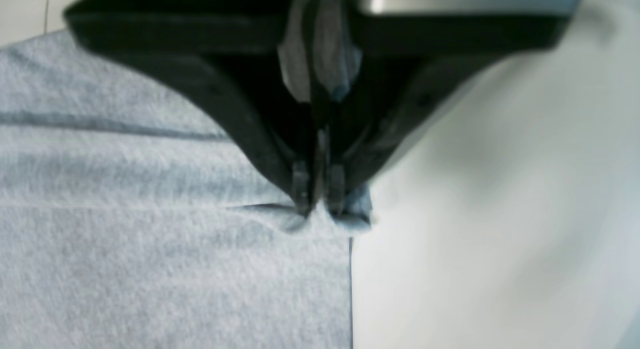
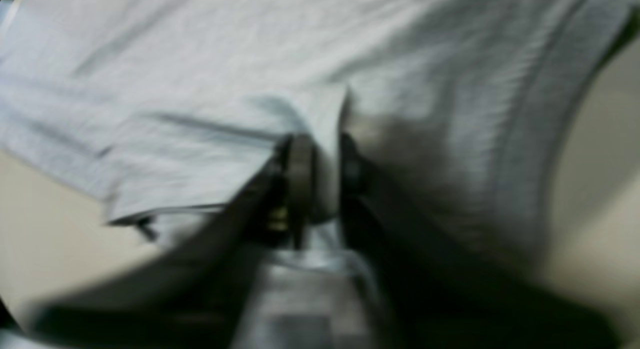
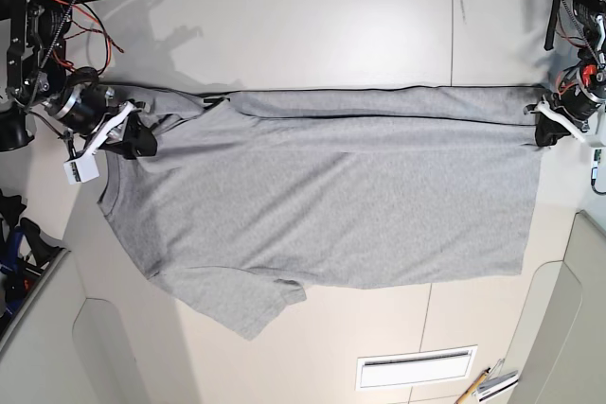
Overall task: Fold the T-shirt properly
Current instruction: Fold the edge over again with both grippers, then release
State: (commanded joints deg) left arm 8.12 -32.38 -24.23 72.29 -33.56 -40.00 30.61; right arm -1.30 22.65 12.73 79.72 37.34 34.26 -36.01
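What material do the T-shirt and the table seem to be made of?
T-shirt: probably soft cotton knit, matte; its heather-grey surface looks fuzzy and flecked in the left wrist view, and it wrinkles softly. Table: a hard, smooth, off-white board, perhaps laminate; it shows faint shadows and thin seams.

The pale table point(image 3: 312, 26) is carrying the grey T-shirt point(image 3: 322, 205), lying spread from nine o'clock to three o'clock.

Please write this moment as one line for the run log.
stage: fold in progress | left gripper: shut on T-shirt hem edge | right gripper: shut on T-shirt near collar | shirt: stretched between both, upper edge folded over
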